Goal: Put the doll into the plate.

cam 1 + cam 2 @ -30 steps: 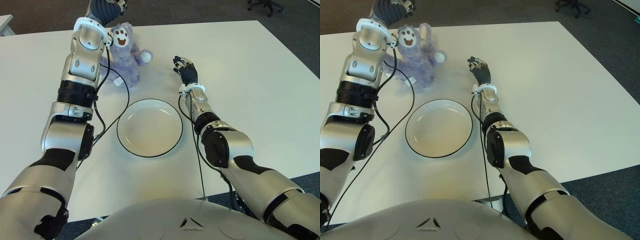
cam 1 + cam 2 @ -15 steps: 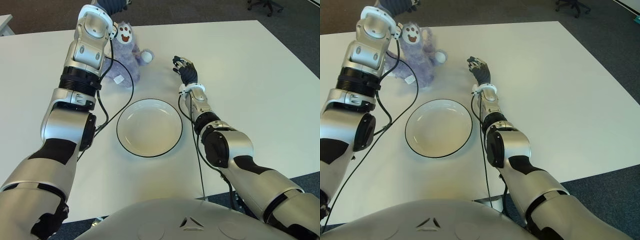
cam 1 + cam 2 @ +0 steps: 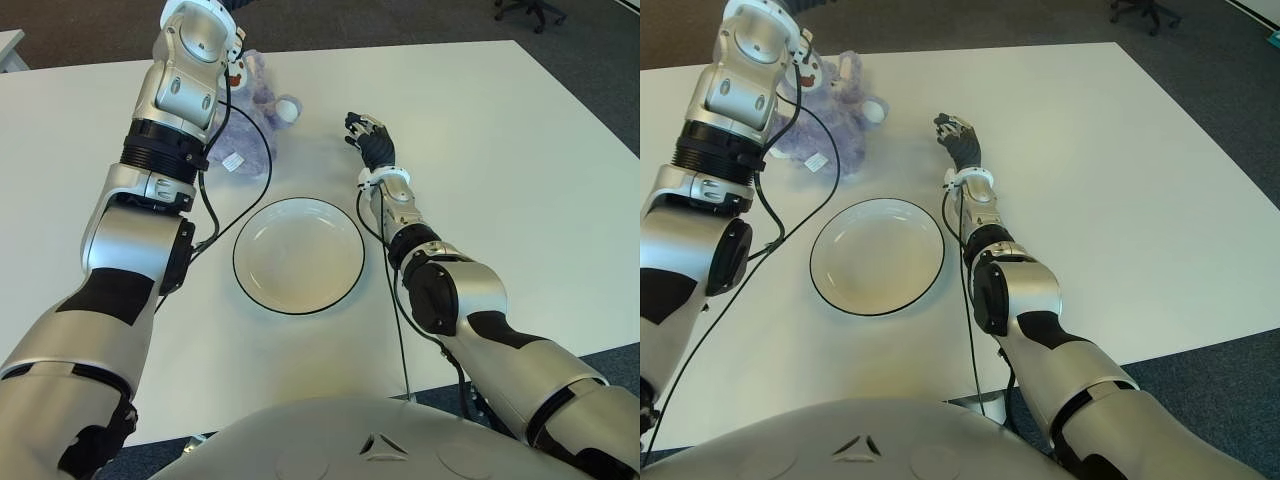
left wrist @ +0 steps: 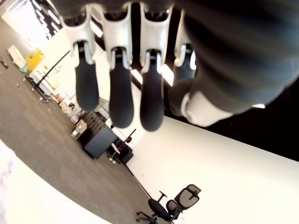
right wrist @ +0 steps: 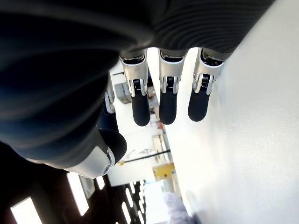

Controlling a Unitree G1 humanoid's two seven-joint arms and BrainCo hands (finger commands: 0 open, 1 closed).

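At eleven o'clock from the round white black-rimmed plate [image 3: 299,255], the fuzzy purple plush doll [image 3: 830,105] sits on the white table [image 3: 480,140]. Our left hand [image 4: 126,70] hovers probably above it, fingers extended and empty; we should descend, then close around its body. Right hand [image 3: 370,140], relaxed open, shows at one o'clock.

Two head-mounted eye views look forward and down from above the robot's chest, sharing the white bench [image 3: 480,120], plate [image 3: 299,255] and both arms. Each wrist camera sits close behind its own fingers [image 4: 117,100], facing outward past them toward the room.
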